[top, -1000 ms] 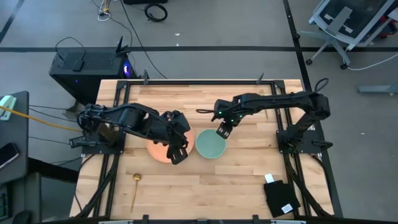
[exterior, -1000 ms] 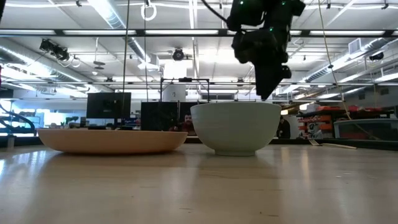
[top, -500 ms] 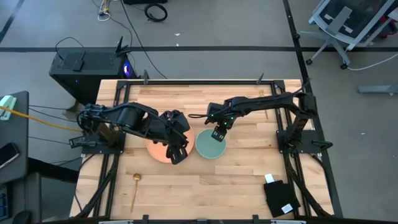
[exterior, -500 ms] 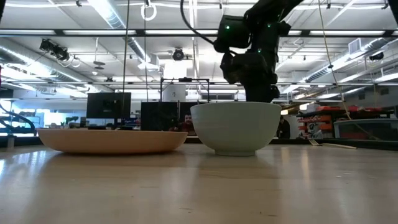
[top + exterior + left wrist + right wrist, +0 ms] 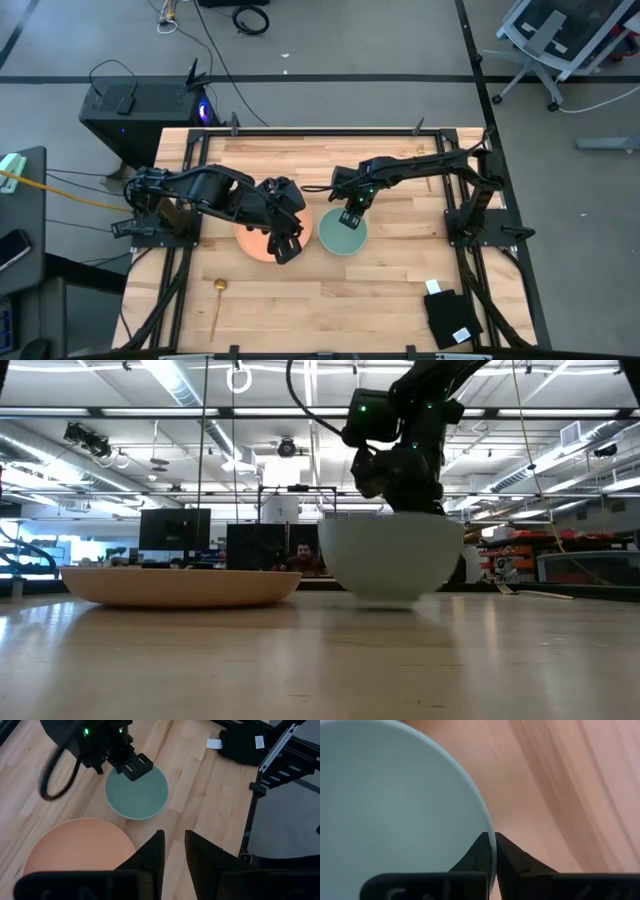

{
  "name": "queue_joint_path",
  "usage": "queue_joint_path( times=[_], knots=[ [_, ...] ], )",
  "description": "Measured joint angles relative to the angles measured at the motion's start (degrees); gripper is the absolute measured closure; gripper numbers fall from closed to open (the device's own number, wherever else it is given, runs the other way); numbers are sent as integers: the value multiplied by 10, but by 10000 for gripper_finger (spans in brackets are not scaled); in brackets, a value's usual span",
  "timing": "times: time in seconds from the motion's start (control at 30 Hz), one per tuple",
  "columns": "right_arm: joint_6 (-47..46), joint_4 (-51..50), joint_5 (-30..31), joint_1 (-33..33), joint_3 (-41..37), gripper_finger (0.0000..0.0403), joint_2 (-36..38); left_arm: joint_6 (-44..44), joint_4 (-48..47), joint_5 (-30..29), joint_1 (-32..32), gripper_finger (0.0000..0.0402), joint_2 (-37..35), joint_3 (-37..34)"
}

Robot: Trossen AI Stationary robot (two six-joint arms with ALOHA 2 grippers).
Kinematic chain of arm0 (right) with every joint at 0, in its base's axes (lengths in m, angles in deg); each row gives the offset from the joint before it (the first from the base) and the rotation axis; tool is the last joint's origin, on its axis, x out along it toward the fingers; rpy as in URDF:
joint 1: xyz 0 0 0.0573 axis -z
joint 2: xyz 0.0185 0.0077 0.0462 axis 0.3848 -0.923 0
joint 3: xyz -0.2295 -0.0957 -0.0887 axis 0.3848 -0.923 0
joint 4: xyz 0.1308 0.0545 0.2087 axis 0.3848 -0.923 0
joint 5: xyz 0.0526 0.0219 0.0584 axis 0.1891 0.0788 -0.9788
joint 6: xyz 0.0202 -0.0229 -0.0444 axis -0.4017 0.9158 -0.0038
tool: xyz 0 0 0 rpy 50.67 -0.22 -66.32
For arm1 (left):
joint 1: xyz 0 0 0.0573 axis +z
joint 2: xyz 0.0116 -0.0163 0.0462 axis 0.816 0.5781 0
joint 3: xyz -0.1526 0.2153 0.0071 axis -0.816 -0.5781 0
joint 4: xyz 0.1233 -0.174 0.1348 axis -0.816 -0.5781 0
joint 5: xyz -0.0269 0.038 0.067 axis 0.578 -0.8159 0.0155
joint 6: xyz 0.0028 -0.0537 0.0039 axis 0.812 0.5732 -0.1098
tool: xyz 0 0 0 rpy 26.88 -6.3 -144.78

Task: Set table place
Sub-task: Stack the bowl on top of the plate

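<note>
The pale teal bowl is near the middle of the table, with my right gripper shut on its far rim. In the low view the bowl shows blurred, its foot just above the wood. The salmon-orange plate lies flat to the bowl's left. My left gripper hovers open above the plate's near right edge with nothing between its fingers. The gold spoon lies near the table's front left. My right gripper pinches the bowl's rim on its far side. One finger is inside the bowl and the other outside. The fingers come from above, pointing down. The bowl stays upright and sits a little above the table.
A black pouch with a white tag lies at the front right corner. Black rails edge the tabletop. Bare wood stretches along the near side between spoon and pouch.
My right gripper has come down and a little toward the table's left onto the bowl's far rim and taken hold. The bowl has risen slightly off the wood and shifted a little toward the right edge, away from the plate.
</note>
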Motion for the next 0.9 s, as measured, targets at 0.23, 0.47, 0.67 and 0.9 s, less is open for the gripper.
queue_joint_path(
  times=[0.23, 0.47, 0.67, 0.9],
  knots=[
    [1, -13, -2, 7, 46, 395, 66, 0, 0, 0, 0, 318, 0, 0],
    [33, -14, -3, 11, 181, 398, 33, 5, 2, 0, 0, 317, 0, 0],
    [67, -34, -5, 19, 285, 398, -53, 4, 2, 4, -4, 325, 0, 25],
    [80, -35, -33, 18, 371, 398, -162, 5, 7, 4, -14, 321, -3, 52]
  ],
)
